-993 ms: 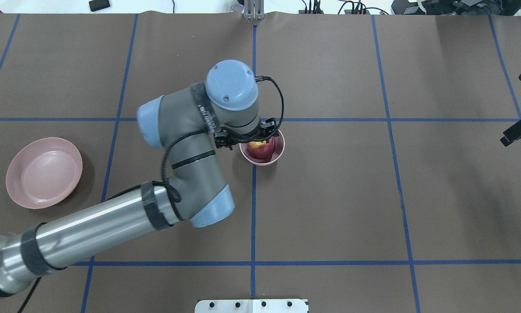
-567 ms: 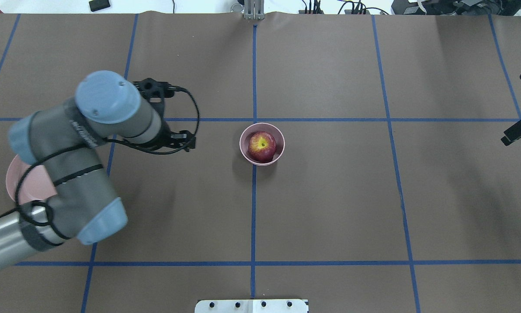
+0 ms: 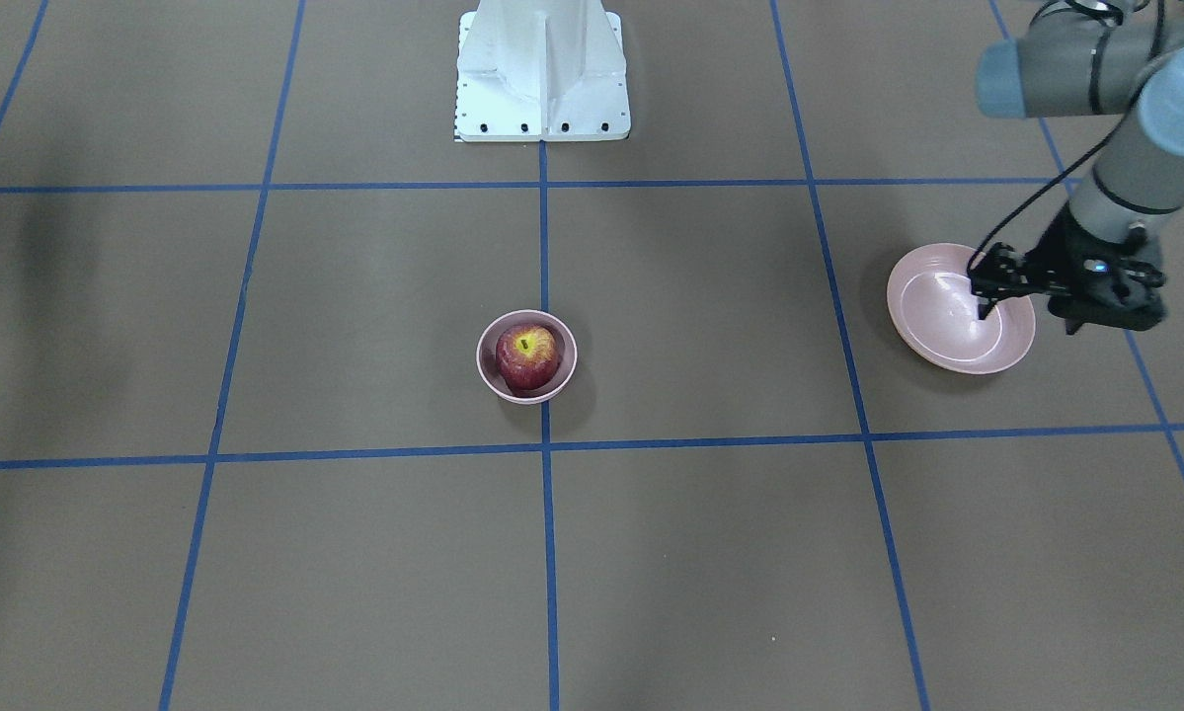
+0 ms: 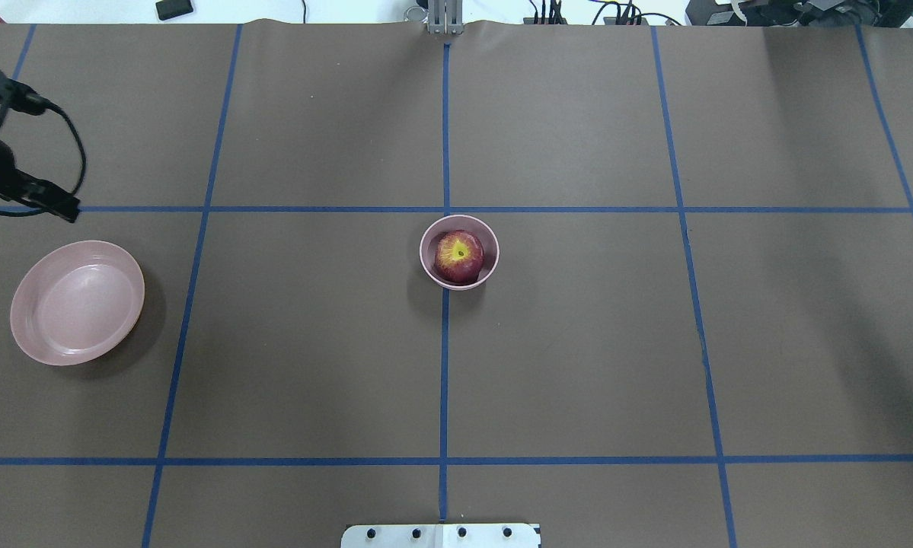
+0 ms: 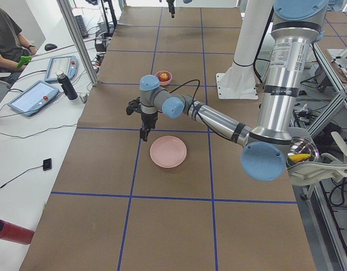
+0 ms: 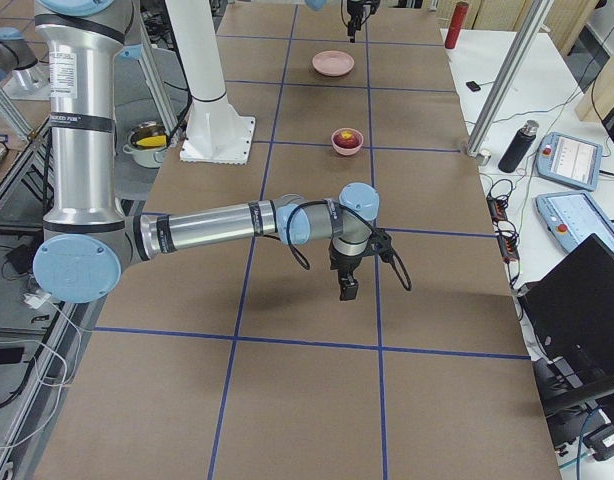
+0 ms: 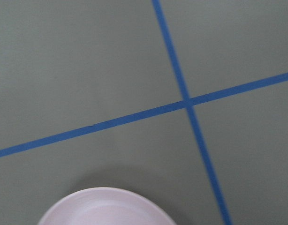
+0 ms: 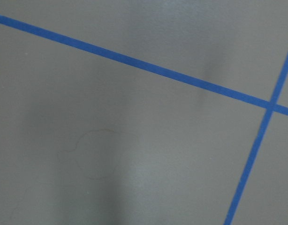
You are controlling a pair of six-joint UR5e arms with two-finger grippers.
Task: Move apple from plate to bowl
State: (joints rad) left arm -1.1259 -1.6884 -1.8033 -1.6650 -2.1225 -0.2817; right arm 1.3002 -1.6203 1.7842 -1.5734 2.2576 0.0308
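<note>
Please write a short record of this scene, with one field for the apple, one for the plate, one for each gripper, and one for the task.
apple: inside the bowl, yellow stem patch facing up
plate: empty, well apart from the bowl
left gripper: open, holding nothing, beside the plate
right gripper: away from both dishes; cannot tell whether it is open or shut
task: looks complete

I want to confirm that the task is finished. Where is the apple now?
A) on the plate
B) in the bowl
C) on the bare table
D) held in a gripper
B: the apple sits inside the small bowl, and the plate holds nothing.
</note>
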